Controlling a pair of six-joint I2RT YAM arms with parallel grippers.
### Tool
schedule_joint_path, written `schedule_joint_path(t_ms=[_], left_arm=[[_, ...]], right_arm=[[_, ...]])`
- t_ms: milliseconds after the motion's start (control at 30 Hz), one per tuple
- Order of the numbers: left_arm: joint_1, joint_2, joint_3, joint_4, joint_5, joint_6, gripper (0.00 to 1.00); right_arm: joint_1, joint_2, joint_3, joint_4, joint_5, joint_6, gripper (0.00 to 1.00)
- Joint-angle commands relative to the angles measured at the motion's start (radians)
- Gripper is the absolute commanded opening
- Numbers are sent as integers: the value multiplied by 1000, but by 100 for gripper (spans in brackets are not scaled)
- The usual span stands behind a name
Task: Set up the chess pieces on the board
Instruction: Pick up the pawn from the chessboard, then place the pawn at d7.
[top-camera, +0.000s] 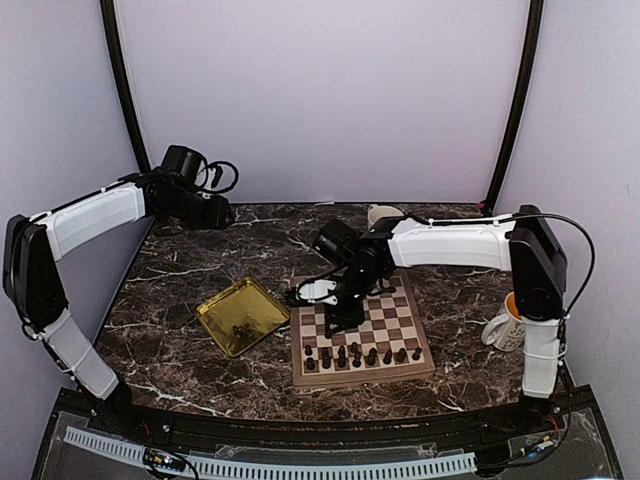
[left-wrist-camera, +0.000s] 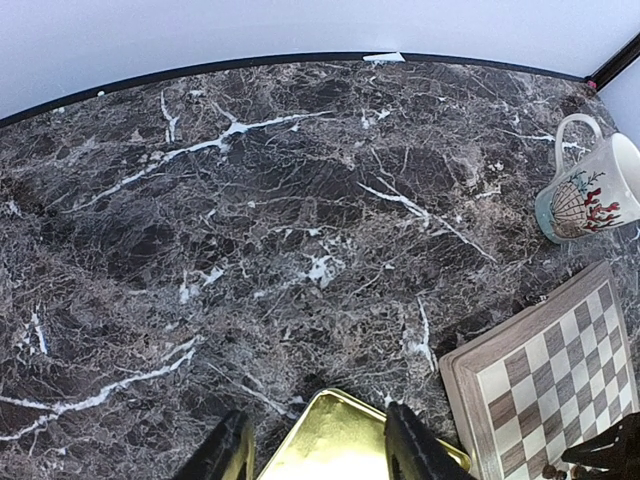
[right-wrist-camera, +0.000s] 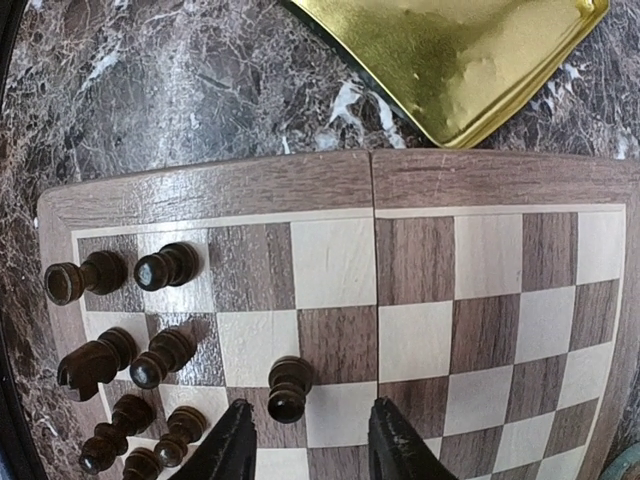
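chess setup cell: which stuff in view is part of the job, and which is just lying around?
Job:
- chess pieces
- board
- gold tray, with small dark bits in it, probably more pieces

Lying around:
- mug at the table's right edge
- pale cup at the back, partly hidden

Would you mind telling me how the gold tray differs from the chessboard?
The gold tray is shiny and plain; the board is matt, chequered wood. The tray lies cornerwise; the board nearly square to the table edge. The board carries rows of chess pieces; the tray only a small dark cluster. Both are square and flat.
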Motion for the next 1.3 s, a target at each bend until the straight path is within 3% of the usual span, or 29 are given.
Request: schedule_joint_path(t_ms=[0, 167, 400, 600, 867, 1267], left_arm=[[-2, -26, -4, -3, -2, 15, 47], [-3, -25, -7, -4, 5, 18, 47], [-2, -15, -4, -8, 24, 20, 47], [-2, -11, -4, -10, 28, 23, 47], [-2, -4, -3, -11, 33, 25, 46], [-3, 10, 2, -18, 43, 28, 47]], right_arm=[[17, 33, 50, -16, -14, 5, 36], [19, 64, 79, -41, -34, 6, 24], [19, 81, 86, -62, -22, 14, 21], [18, 52, 78, -69, -19, 20, 7], [-47, -83, 8, -57, -18, 31, 5], [-113, -295, -253, -55, -76, -26, 5]])
